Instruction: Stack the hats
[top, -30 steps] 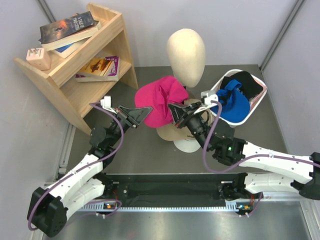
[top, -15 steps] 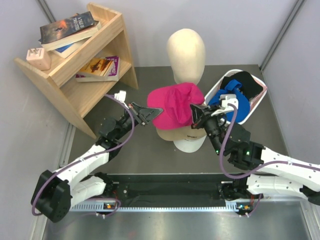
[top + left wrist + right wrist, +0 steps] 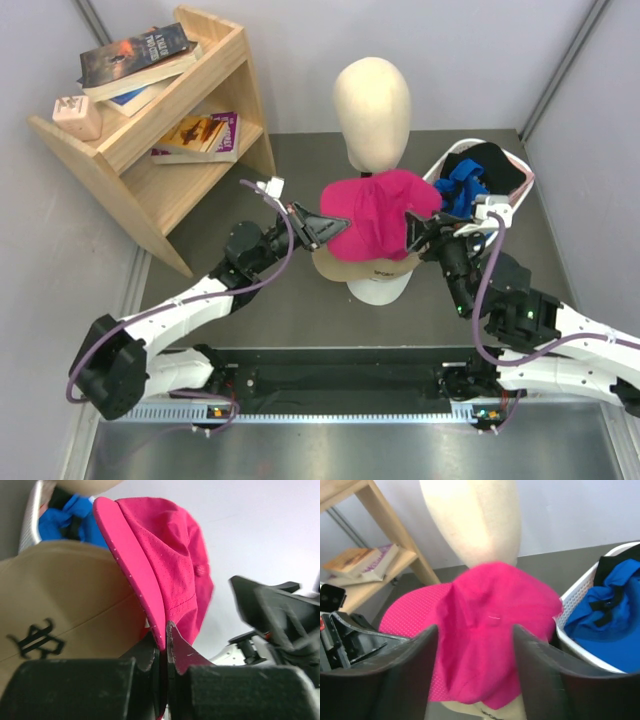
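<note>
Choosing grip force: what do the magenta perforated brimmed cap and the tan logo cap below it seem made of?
Magenta cap: likely thin synthetic sports fabric, matte; tiny perforation holes and soft creases show. Tan cap: probably woven cotton, matte and smooth, with a black stitched-looking logo.

A cream mannequin head (image 3: 372, 110) stands at the far middle of the dark surface (image 3: 300, 300). A white slatted basket (image 3: 577, 592) sits to its right. On the far left, a wooden shelf (image 3: 185, 190) holds books (image 3: 135, 55) and a pale pink block (image 3: 78, 115).
</note>
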`<act>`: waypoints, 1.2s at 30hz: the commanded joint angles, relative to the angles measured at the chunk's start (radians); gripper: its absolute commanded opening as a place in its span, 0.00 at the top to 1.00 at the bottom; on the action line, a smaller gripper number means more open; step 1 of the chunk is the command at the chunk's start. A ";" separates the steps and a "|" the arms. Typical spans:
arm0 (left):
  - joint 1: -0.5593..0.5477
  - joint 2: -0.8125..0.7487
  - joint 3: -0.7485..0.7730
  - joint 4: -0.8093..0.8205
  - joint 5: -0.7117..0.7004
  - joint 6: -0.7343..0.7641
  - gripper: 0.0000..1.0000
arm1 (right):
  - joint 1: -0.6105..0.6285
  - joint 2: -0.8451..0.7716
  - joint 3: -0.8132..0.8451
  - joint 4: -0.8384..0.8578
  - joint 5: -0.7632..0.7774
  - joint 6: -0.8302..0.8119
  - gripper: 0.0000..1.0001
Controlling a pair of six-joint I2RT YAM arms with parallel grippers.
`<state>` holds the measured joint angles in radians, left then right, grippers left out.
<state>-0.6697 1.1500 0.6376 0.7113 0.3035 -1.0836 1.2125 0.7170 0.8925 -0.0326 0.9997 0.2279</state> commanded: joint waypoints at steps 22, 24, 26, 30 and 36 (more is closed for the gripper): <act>-0.002 -0.082 -0.182 -0.070 -0.239 0.041 1.00 | 0.015 0.068 0.060 -0.098 0.053 0.045 0.03; 0.002 -0.078 -0.197 -0.061 -0.250 0.036 1.00 | 0.009 0.104 0.071 -0.107 0.059 0.047 0.02; 0.005 -0.069 -0.217 -0.038 -0.251 0.030 1.00 | -0.008 0.140 0.083 -0.122 0.048 0.056 0.02; 0.012 -0.038 -0.236 -0.001 -0.233 0.019 1.00 | -0.125 0.182 0.079 -0.128 -0.114 0.089 0.02; 0.018 -0.050 -0.251 0.002 -0.213 0.030 0.81 | -0.361 0.119 -0.016 -0.087 -0.418 0.146 0.06</act>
<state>-0.6682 1.1088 0.4042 0.7002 0.1219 -1.0866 0.9367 0.8970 0.9134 -0.1570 0.7883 0.3229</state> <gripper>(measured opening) 0.066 0.953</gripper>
